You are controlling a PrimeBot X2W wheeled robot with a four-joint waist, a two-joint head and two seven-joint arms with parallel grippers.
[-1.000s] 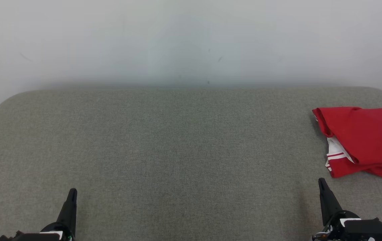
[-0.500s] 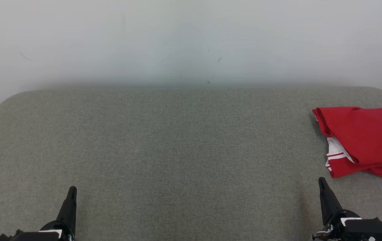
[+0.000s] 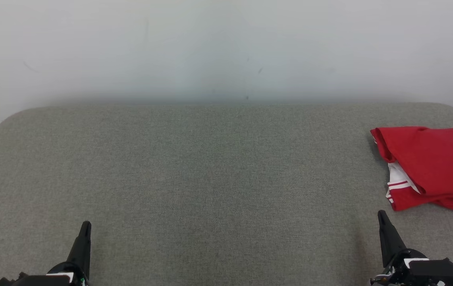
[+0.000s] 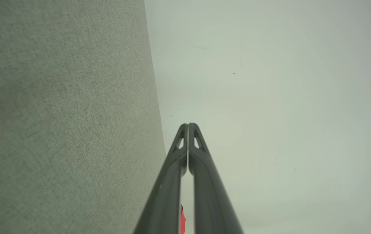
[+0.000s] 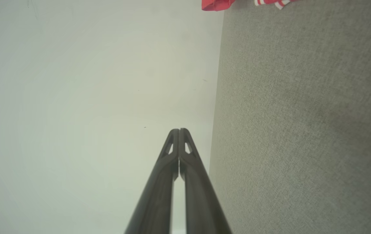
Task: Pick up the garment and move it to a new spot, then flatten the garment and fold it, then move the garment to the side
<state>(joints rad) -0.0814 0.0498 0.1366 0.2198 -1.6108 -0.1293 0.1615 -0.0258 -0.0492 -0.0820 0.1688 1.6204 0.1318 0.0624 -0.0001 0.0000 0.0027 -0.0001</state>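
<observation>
**Red garment at the far right of a grey surface, both grippers closed and empty**

A wide grey fabric-covered surface [image 3: 218,167] with rounded far corners stretches across the room in front of a plain pale wall [image 3: 226,47]. The red garment [image 3: 432,167] lies on the right-hand side of this surface, close to its right edge and roughly midway between the near and far sides. In the head view the picture's right border cuts it off. It is loosely folded over itself, with a patch of white cloth and red-and-white striped trim showing along its nearer left side. It may be a shirt or shorts; the bunched cloth makes that hard to tell.

The left gripper [image 3: 85,226] sits low at the near left, over bare grey fabric and well apart from the garment. Its two long dark fingers are pressed together into a single point, holding nothing.

The right gripper [image 3: 381,216] sits low at the near right, near the garment's closest corner but not touching it. Its fingers are likewise drawn tight together, tip against tip, with nothing between them.

Each wrist view shows its own pair of fingers meeting at the tips, with grey fabric on one side and pale wall on the other.
</observation>
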